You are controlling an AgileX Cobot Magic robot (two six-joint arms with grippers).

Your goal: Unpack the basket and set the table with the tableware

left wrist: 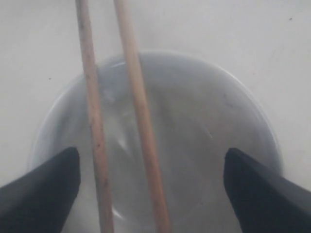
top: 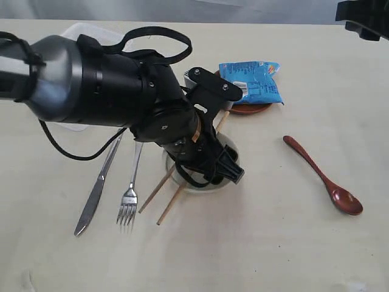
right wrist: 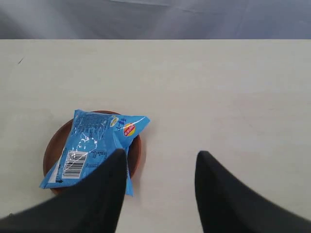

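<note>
Left arm fills the foreground. Left gripper hangs straight over the bowl with its fingers spread wide and gripping nothing. The chopsticks lie across the bowl rim and run between the fingers, touching neither as far as I can tell.

This reads as a grasp about to close. Don't sweep sideways, because either finger could clip a stick and roll it off the rim. Close the jaws on the chopsticks.

Knife and fork lie flat on the table, beside the bowl and under your forearm, so watch the cable loop there. Spoon is well apart from the hand. The basket is behind the arm and mostly hidden.

Right gripper is parted and empty, held high, well away from the saucer, which carries the blue packet.
</note>
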